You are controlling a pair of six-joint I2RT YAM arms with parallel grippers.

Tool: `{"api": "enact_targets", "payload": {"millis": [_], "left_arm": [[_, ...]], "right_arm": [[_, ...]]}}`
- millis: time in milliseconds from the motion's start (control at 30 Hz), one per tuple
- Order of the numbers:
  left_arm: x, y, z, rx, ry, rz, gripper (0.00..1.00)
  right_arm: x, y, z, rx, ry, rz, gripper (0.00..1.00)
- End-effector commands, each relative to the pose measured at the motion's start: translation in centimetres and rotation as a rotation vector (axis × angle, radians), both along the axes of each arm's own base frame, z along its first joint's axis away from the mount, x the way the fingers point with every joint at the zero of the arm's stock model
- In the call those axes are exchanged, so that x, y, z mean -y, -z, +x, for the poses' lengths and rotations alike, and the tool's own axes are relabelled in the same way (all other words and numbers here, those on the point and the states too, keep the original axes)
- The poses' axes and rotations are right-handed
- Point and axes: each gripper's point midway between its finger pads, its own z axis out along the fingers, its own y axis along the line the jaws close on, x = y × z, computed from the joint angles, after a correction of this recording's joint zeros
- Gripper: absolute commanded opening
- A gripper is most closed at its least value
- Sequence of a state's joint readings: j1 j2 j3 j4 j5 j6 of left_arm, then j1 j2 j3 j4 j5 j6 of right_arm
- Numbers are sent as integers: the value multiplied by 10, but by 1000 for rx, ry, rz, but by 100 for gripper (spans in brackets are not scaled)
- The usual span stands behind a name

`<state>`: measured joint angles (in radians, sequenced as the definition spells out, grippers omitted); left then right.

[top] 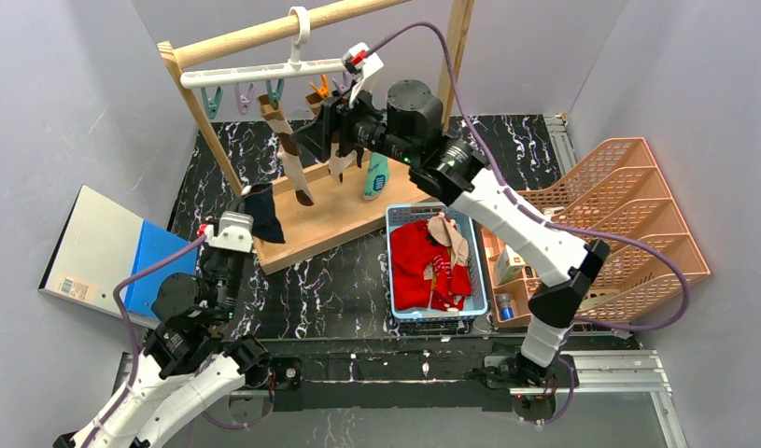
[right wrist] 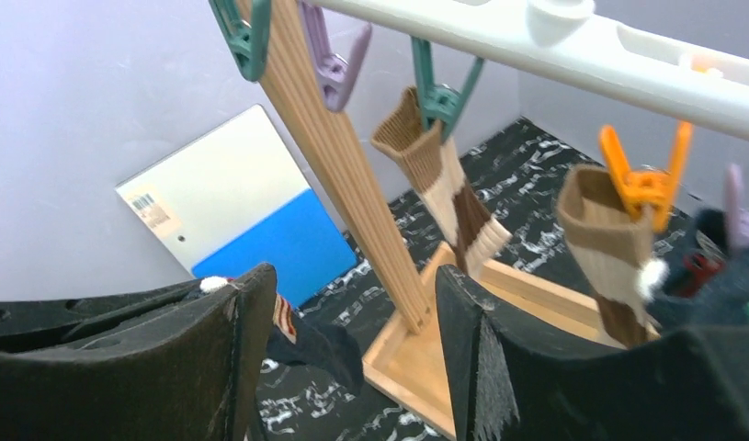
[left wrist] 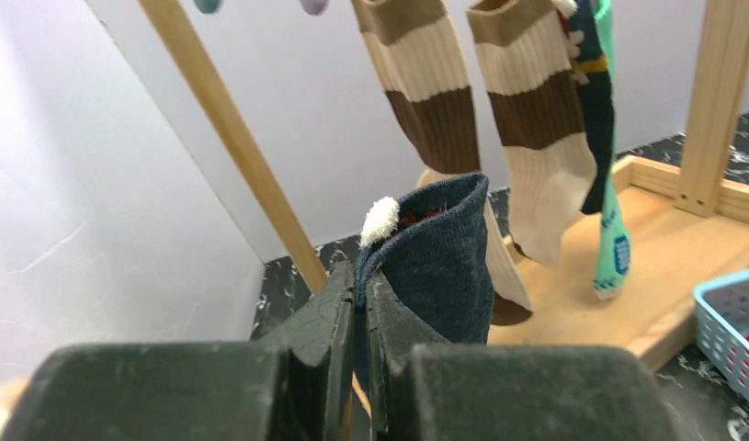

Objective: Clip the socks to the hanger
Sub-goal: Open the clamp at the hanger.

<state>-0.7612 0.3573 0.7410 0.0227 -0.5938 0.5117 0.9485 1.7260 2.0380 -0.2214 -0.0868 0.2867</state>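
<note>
The white hanger (top: 264, 73) hangs by its hook from the wooden rail. Two brown-and-beige banded socks (top: 288, 149) hang from a teal clip (right wrist: 436, 96) and an orange clip (right wrist: 644, 179). A teal-green sock (top: 376, 177) hangs further right. My left gripper (top: 238, 224) is shut on the cuff of a dark navy sock (left wrist: 439, 257), low beside the rack's left post. My right gripper (top: 318, 131) is open and empty just below the hanger's right half. The navy sock also shows in the right wrist view (right wrist: 324, 344). Red socks (top: 423, 261) and a beige sock (top: 451, 238) lie in the basket.
The wooden rack (top: 339, 215) stands on its base board at the back middle. A blue basket (top: 437, 313) sits in front of it. An orange file tray (top: 628, 215) is at the right. A blue-and-white folder (top: 105, 247) lies at the left. Empty teal and purple clips (top: 229, 99) hang at the hanger's left end.
</note>
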Motion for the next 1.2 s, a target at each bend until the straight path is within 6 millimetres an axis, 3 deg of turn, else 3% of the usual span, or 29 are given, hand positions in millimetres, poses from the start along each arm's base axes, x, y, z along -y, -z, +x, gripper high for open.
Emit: {"api": "enact_targets", "payload": {"millis": [0,200,400,733,1167], "left_arm": [[-19,-20,0,65,-105,-20,0],[-24,-29,1,61,-133,-58,0],[-31,-32,-2,40,-165,-106,0],[-33,-45,-2,38,-174,-113,0],[-36,-47,-5,52,-175,-113,0]], "right_arm": [[-19,-52,-8,48,-90,187,71],[-44,-69,-2,27,-127,301,67],[-58,-72,9,-19,-119,364,66],[-85,-54,19,-27,-129,356,66],[-112,-22,13,-64,-155,314,66]]}}
